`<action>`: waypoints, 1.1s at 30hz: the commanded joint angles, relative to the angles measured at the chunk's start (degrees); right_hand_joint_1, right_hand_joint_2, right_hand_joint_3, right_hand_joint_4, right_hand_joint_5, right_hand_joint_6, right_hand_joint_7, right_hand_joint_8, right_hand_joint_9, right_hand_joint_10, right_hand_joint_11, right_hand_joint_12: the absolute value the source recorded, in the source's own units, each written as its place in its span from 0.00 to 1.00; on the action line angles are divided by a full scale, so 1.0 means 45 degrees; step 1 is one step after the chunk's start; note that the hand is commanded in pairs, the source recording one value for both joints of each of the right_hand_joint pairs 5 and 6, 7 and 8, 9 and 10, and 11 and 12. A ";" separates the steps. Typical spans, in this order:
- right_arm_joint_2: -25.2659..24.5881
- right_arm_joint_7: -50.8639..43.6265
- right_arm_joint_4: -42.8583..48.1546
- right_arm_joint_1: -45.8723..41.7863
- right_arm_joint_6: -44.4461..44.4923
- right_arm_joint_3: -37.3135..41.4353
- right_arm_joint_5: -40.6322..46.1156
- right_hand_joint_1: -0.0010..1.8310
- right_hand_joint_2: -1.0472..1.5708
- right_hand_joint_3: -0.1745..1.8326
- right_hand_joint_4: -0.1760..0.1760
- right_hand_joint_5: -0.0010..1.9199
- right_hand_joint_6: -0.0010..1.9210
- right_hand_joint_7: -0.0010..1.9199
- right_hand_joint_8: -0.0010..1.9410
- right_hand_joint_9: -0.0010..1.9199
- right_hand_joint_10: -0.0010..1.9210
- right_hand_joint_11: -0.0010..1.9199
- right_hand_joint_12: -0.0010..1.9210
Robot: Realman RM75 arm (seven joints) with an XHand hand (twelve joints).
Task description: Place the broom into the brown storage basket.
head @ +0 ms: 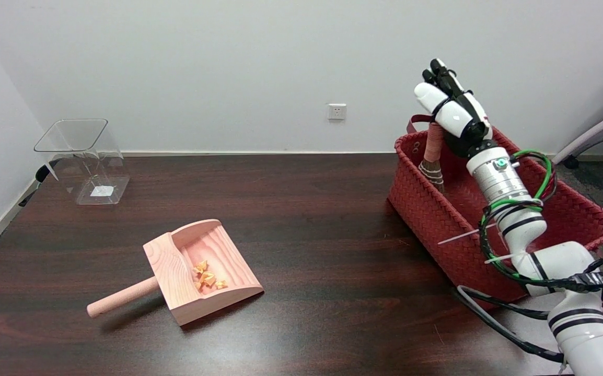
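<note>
One slip matters most: the right hand (455, 112) has let go of the broom (433, 156) in the far-left corner of the brown storage basket (427, 219), bristles down inside. Released while leaning, it could tip over the rim, I judge. The dark wooden table (306, 235) is glossy; a dustpan (197, 271) and clear bin (84, 159) sit left, white wall behind.

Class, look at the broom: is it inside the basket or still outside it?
Inside. The broom stands nearly upright within the basket, bristles down behind the near wall. The right hand no longer holds its handle.
</note>
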 commanded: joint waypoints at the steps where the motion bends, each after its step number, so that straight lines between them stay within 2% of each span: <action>1: 0.0765 -0.0133 0.0752 0.0079 0.0543 0.0243 -0.0111 0.32 0.84 0.26 0.50 0.00 0.00 0.03 0.03 0.00 0.00 0.00 0.00; 6: 0.0754 -0.0191 0.1051 0.0079 0.0558 0.0535 0.0008 0.30 0.83 0.31 0.50 0.00 0.00 0.03 0.03 0.00 0.00 0.00 0.00; 16: 0.0718 -0.0191 0.1695 -0.0291 0.0690 0.1596 -0.0010 0.28 0.83 0.32 0.50 0.00 0.00 0.05 0.04 0.00 0.00 0.00 0.00; 18: 0.0700 -0.0191 0.1833 -0.0364 0.0760 0.1853 -0.0017 0.30 0.82 0.27 0.50 0.00 0.00 0.08 0.08 0.00 0.00 0.00 0.00; 21: 0.0700 -0.0191 0.1985 -0.0496 0.0861 0.2180 -0.0027 0.33 0.81 0.14 0.50 0.00 0.00 0.11 0.11 0.00 0.00 0.00 0.00; 23: 0.0708 -0.0191 0.2046 -0.0575 0.0922 0.2391 -0.0027 0.37 0.79 0.01 0.50 0.00 0.00 0.12 0.12 0.00 0.00 0.00 0.00; 27: 0.0761 -0.0191 0.2102 -0.0677 0.0979 0.2698 -0.0027 0.48 0.77 0.00 0.50 0.00 0.00 0.12 0.12 0.00 0.00 0.00 0.00; 33: 0.0771 -0.0191 0.2110 -0.0735 0.1068 0.2939 -0.0106 0.50 0.77 0.00 0.50 0.00 0.00 0.13 0.13 0.00 0.00 0.00 0.00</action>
